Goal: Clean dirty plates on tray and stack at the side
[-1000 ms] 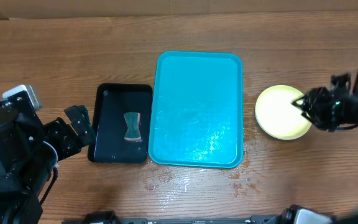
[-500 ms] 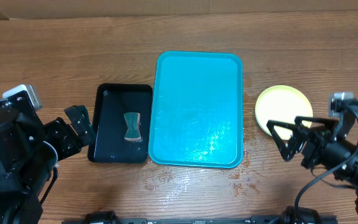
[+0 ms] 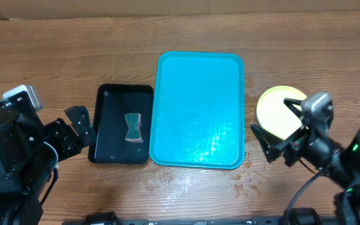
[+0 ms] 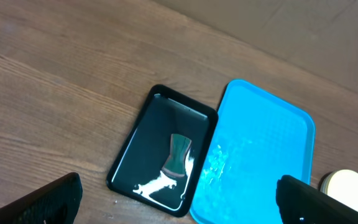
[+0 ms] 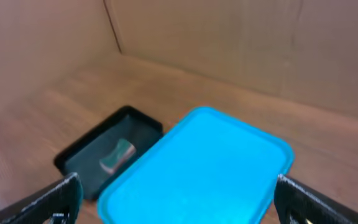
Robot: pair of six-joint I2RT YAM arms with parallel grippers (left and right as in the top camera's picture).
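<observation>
The plates [image 3: 279, 111] sit in one pile on the table [image 3: 74, 56], just to the right of the tray [image 3: 199, 109]. Only the top one shows, a pale yellow-green one. I cannot tell how many lie under it. The tray has no plate on it, only a wet shine.

The right pincer [image 3: 270, 122] hangs over the near left edge of the pile. Its two fingers are spread wide and nothing is pinched between them. It faces left and a bit far, toward the tray, so in the right wrist view the tray fills the middle and the pile does not show at all. The pile lies mostly behind and below it, on its right.

The left pincer [image 3: 80, 128] is also spread wide and holds nothing. It waits at the left of the black tub [image 3: 105, 125], where a sponge [image 3: 133, 127] lies. The tub and the whole tray are between it and the pile, so it is well apart from the plates. The right arm is much the nearer one.

The plates are round, so they can be taken from any side. The tray's long side runs from near to far.

With the tray bare and the pile at the side, the job looks about done.
</observation>
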